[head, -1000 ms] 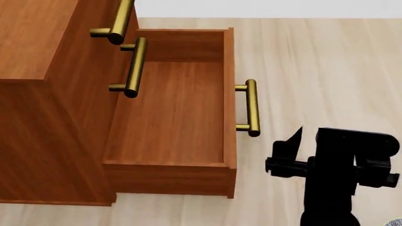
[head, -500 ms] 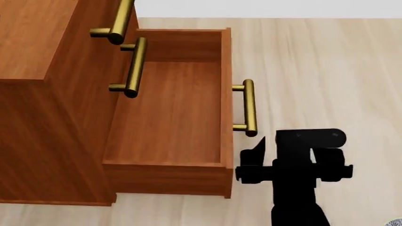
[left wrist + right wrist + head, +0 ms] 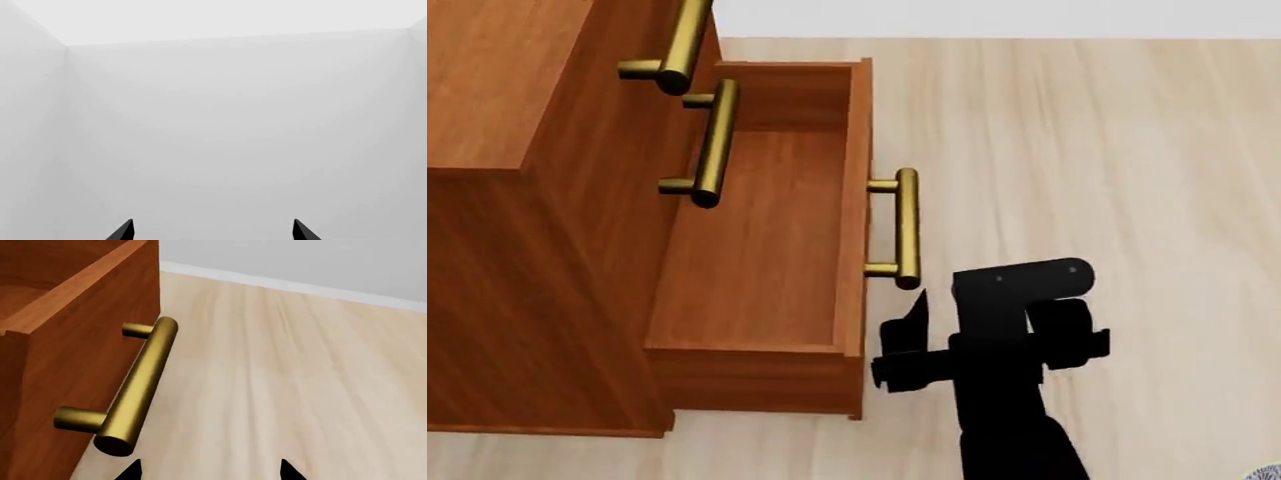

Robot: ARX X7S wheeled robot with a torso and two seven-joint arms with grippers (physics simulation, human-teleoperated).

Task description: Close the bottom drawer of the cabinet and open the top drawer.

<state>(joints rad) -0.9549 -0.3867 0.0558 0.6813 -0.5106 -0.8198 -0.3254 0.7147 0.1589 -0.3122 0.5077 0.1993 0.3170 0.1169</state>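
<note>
Showing three brass handles (image 3: 897,228) (one cabinet (image 3: 507,200)) — right end effector (image 3: 210,471) spread wide, holding nothing.

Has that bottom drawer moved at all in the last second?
Yes. The bottom drawer has slid inward, toward the cabinet: in the head view its front edge and brass handle sit nearer the cabinet's unmoved front than before.

Even, bright, diffuse lighting with no distinct source and almost no cast shadows. All renders are sharp, without blur, glare or edge distortion. The brass handle (image 3: 137,387) beside the right gripper (image 3: 210,471) shows a soft highlight; the left wrist view is plain pale grey.
</note>
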